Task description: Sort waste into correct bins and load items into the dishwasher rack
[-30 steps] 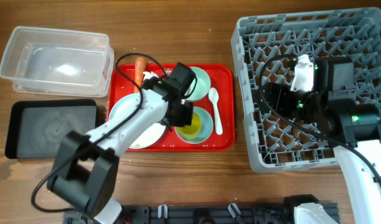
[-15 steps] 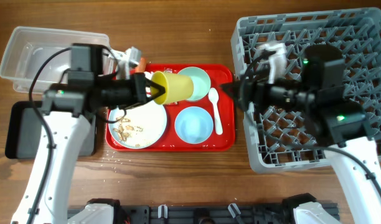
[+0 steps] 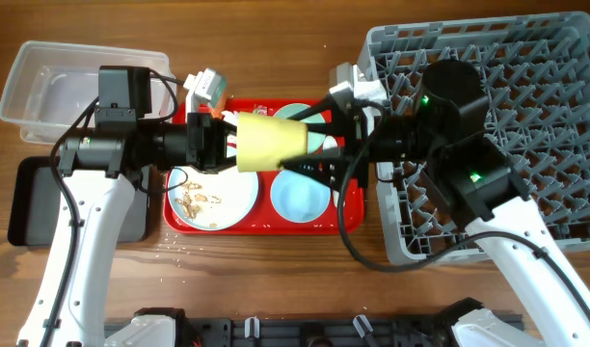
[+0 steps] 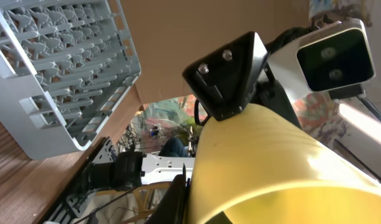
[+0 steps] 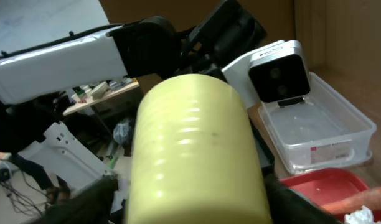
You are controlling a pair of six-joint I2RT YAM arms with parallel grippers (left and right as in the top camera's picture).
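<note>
Comparing with half a second ago: the right gripper [image 3: 293, 143] has come in from the right of the frame to straddle the small yellow cup [image 3: 266, 142].
Cup axis: we read it level, running left-right at frame centre above the red tray [image 3: 350, 220], with the wider mouth to the left.
Left gripper [image 3: 226, 143]: clamped on the cup's mouth end.
Right gripper: spread wide, and we cannot tell whether it touches the cup.
Hidden: the cup covers most of the pale mint bowl [image 3: 297, 111].

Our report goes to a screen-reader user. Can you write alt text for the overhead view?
A yellow cup hangs sideways above a red tray, gripped by the left hand, the open fingers of the right hand either side of its other end. On the tray sit a crumb-strewn plate and a light blue bowl; a grey rack stands beside it.
</note>
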